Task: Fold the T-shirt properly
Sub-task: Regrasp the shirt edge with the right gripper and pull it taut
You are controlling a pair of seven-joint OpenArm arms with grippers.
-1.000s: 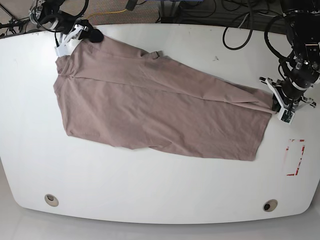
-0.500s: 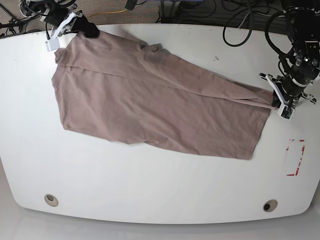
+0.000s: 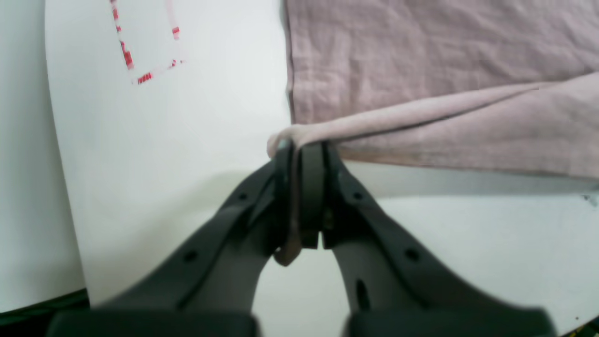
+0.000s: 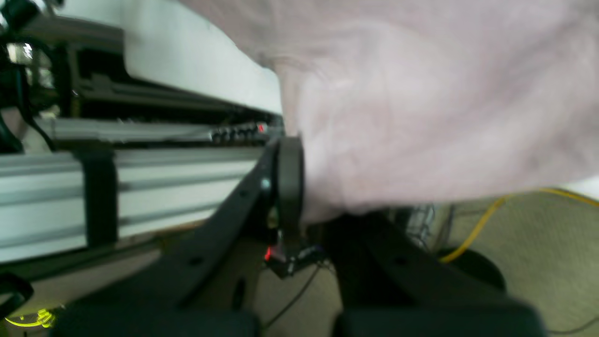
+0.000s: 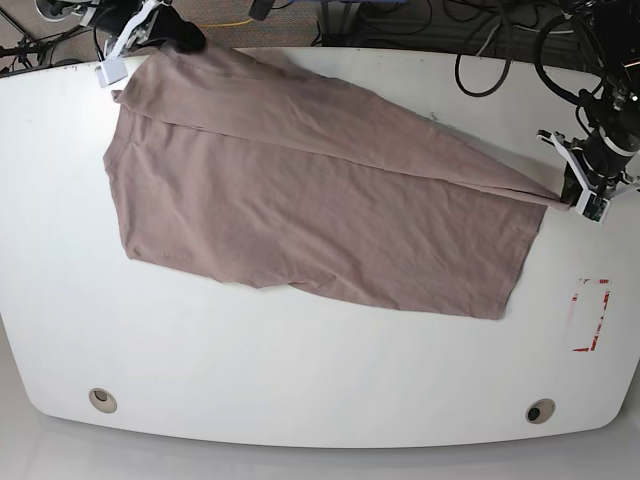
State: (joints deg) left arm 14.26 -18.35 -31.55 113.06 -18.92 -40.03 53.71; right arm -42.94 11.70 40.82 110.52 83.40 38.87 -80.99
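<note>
The mauve-brown T-shirt [image 5: 310, 190] lies spread across the white table [image 5: 300, 370], stretched taut from the far left corner to the right edge. My left gripper [image 5: 578, 198] at the table's right side is shut on a pinched corner of the T-shirt [image 3: 421, 121]; in the left wrist view the gripper [image 3: 299, 154] has a fold of cloth running between its fingers. At the far left corner my right gripper [image 5: 125, 55] is shut on the other end of the T-shirt [image 4: 421, 103], with that gripper [image 4: 299, 154] lifted over the table's back edge.
A red-dashed rectangle [image 5: 590, 314] is marked on the table near its right edge. Two round holes [image 5: 102, 399] [image 5: 540, 410] sit near the front edge. Cables and dark equipment [image 5: 480, 30] lie behind the table.
Both grippers have pulled apart and toward the back. The right gripper moved up and back over the far left corner; the left moved right and back. The T-shirt is stretched longer and flatter.
</note>
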